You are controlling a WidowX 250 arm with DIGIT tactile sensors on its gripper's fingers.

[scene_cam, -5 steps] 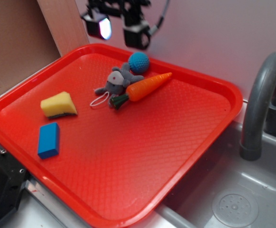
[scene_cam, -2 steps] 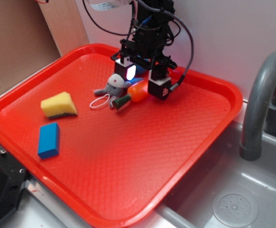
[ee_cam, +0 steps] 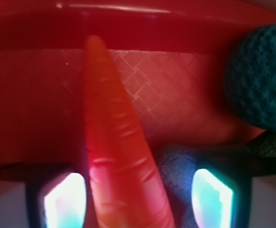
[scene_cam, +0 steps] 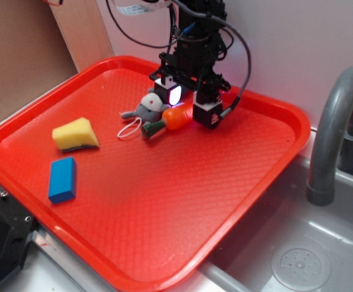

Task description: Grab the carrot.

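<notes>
- The carrot [scene_cam: 175,117] lies on the red tray [scene_cam: 164,231] near its far rim, green stem toward the tray's middle, tapered tip hidden behind the arm.
- The pincer [scene_cam: 188,104] is down over the carrot's thick middle, its fingers wide open on either side; in the wrist view the carrot [ee_cam: 116,147] runs up between the two glowing pads [ee_cam: 64,202], nearer the left one. Nothing is gripped yet.
- The step in hand looks like closing on the carrot. The grey plush mouse [scene_cam: 146,108] touches the carrot's side, and in the wrist view grey plush [ee_cam: 185,166] sits inside the gap beside the right pad, so closing may pinch it too; a small shift toward the carrot would likely help.
- The glossy, ridged, tapered body may slip, so a grip on the thick part seems safest.
- The blue knitted ball [ee_cam: 259,78] rests just beside.
- A yellow sponge [scene_cam: 75,134] and a blue block [scene_cam: 62,179] lie well apart on the tray.
- A grey sink [scene_cam: 298,255] with a faucet [scene_cam: 335,128] adjoins the tray.
</notes>
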